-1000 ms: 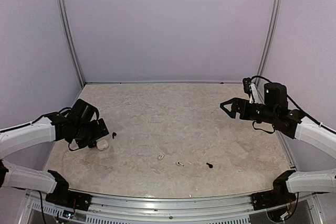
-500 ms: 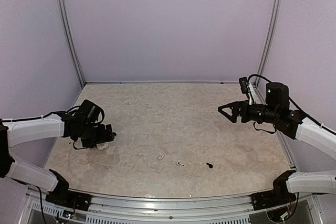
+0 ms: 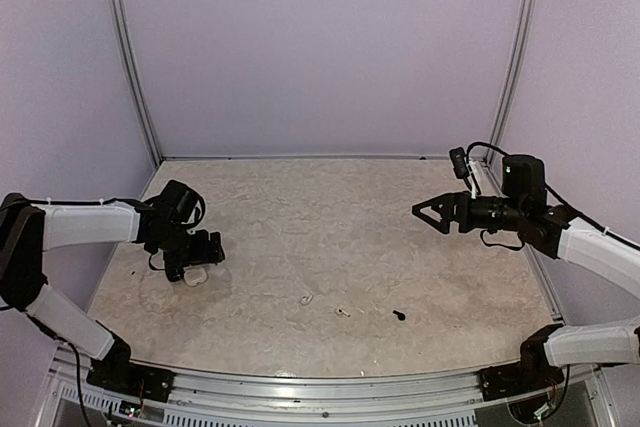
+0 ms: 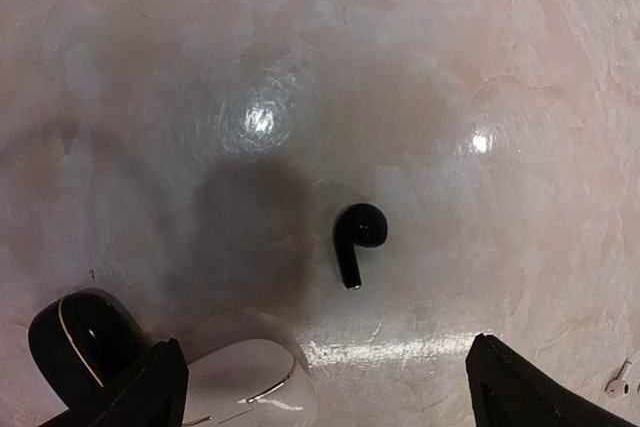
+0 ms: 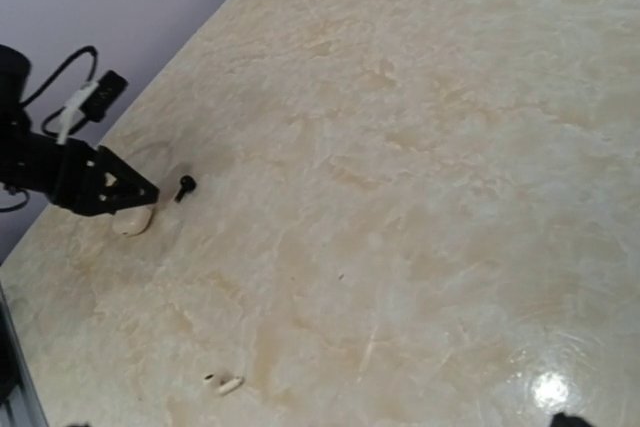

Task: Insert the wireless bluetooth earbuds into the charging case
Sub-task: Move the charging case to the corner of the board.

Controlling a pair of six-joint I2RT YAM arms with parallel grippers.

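Picking up the black earbud (image 4: 355,237) looks to be the step in hand. The left gripper (image 3: 210,247) hangs over it with jaws spread wide, and the bud lies on the counter (image 3: 330,217) ahead of the tips, touching neither. To do it well, come down straight, centre the jaws on the rounded head rather than the thin stem (which would probably pivot or squirt out), and close gently. The white case (image 4: 245,382) and black case (image 4: 85,332) sit right by one jaw tip, so that tip should not nudge them. The counter's left edge is near. Open room lies toward the middle and front, where a white earbud (image 3: 306,299), a second white earbud (image 3: 343,312) and the other black earbud (image 3: 399,315) lie. The right gripper (image 3: 427,217), jaws open and empty, hovers well apart and is no obstacle.
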